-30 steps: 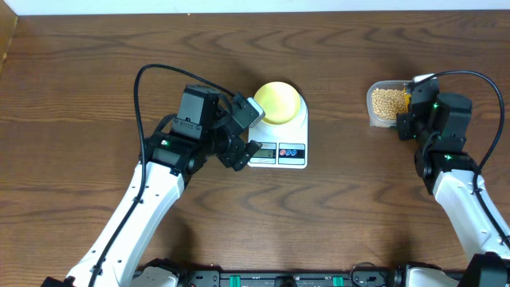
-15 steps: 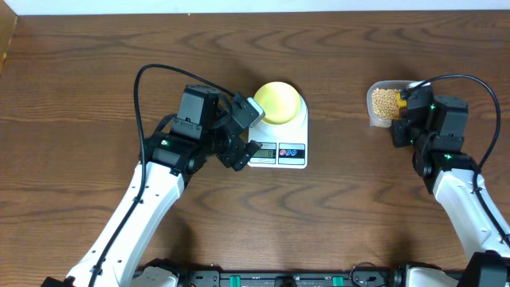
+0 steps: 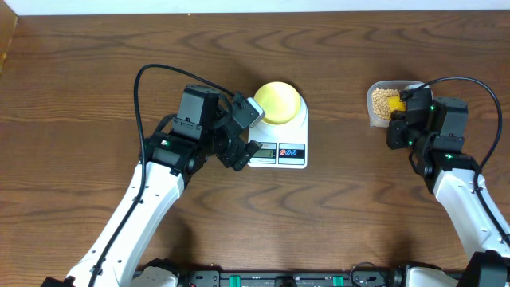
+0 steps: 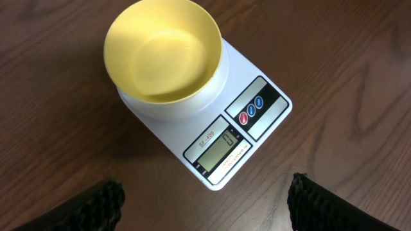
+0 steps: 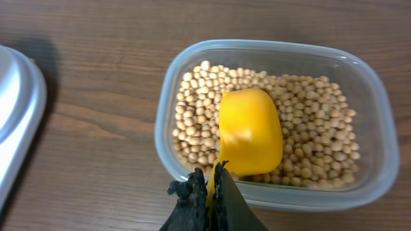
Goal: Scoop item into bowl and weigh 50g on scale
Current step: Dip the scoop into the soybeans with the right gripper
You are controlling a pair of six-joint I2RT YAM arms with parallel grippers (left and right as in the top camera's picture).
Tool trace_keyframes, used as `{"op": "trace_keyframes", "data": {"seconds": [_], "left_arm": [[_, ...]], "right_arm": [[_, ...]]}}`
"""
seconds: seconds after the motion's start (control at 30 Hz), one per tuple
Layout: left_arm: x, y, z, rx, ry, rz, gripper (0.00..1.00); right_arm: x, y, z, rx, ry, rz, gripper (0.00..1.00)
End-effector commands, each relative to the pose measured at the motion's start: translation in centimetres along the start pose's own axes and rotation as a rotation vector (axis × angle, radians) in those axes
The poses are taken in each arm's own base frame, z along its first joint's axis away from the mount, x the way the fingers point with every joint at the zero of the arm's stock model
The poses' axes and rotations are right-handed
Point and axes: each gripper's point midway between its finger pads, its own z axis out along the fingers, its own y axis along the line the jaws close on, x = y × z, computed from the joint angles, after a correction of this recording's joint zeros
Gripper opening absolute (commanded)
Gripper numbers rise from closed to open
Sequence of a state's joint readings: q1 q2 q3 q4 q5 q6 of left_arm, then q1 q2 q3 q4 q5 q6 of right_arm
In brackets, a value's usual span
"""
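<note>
**Inspector:** Where do the beans [image 5: 308,102] stand?

**Onlooker:** All of them that I can see are in the clear tub [image 5: 379,96], upper right of the overhead view. None are in the bowl [image 4: 164,51], whose inside is bare. No weighing has begun, by my judgement.

**Inspector:** And the right jaws?

**Onlooker:** Clenched on the handle of the yellow scoop [image 5: 249,131]. Its cup lies on the beans toward the tub's near wall. I read that as the start of a dig, handle kept low so the cup can push through the heap.

**Inspector:** The left jaws?

**Onlooker:** Released and spread wide, holding nothing. They hover at the lower left of the scale [image 4: 257,83], probably parked where their camera can see the display. The reading looks like zero, though it is small.

**Inspector:** Why is the bowl there?

**Onlooker:** It sits on the scale's platform, away from the buttons, so the display is uncovered.

**Inspector:** Room for moving?

**Onlooker:** Bare worktop [image 3: 80,80] lies between tub and scale, which are well apart. The tub's rim is the first edge to clear; a full scoop catching on it could spill beans. The bowl's mouth is open from above and the right.
</note>
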State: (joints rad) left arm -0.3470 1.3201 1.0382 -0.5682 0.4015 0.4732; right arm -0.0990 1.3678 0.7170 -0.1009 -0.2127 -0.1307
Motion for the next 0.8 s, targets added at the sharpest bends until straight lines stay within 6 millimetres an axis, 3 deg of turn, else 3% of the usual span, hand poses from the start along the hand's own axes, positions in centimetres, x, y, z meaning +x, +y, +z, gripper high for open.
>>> {"op": "trace_keyframes", "data": {"seconds": [0.0,0.27,0.53,0.77], "left_arm": [[0.2,0.1,-0.1,-0.005,0.0,0.013,0.84],[0.2,0.1,-0.1,-0.005,0.0,0.013,0.84],[0.2,0.1,-0.1,-0.005,0.0,0.013,0.84],[0.2,0.1,-0.1,-0.005,0.0,0.013,0.84]], "right_arm": [[-0.4,1.4,0.0,-0.089,-0.006,0.055,0.01],[-0.4,-0.1,-0.4,-0.091,-0.013,0.195,0.01],[0.3,-3.0,-0.5,-0.043,-0.006,0.401,0.01],[1.6,-3.6,0.5,-0.093,0.03,0.529,0.01]]}}
